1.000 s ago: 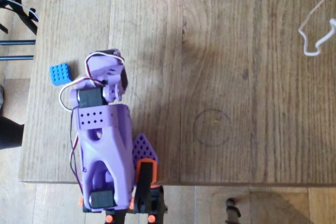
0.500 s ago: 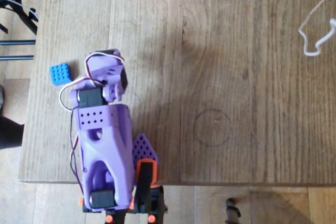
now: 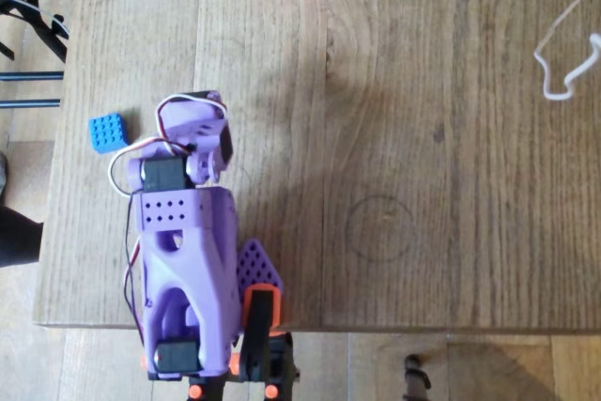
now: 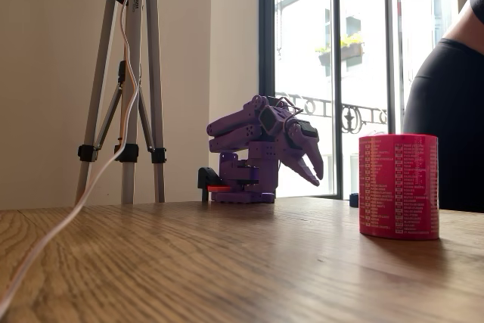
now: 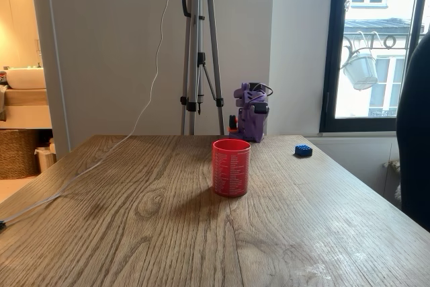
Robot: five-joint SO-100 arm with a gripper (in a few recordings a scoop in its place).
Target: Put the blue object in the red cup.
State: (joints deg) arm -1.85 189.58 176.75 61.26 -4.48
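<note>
Purple plastic five-joint arm [image 3: 183,260] folded compact over its base with orange and black parts at the table's near edge in the overhead view. Upper links hunched, wrist bent forward. Purple two-finger gripper [image 4: 312,168] points down and forward in a fixed view, fingertips above the tabletop, holding nothing. Jaws look close together, gap unclear. White cable loops beside the wrist.
</note>
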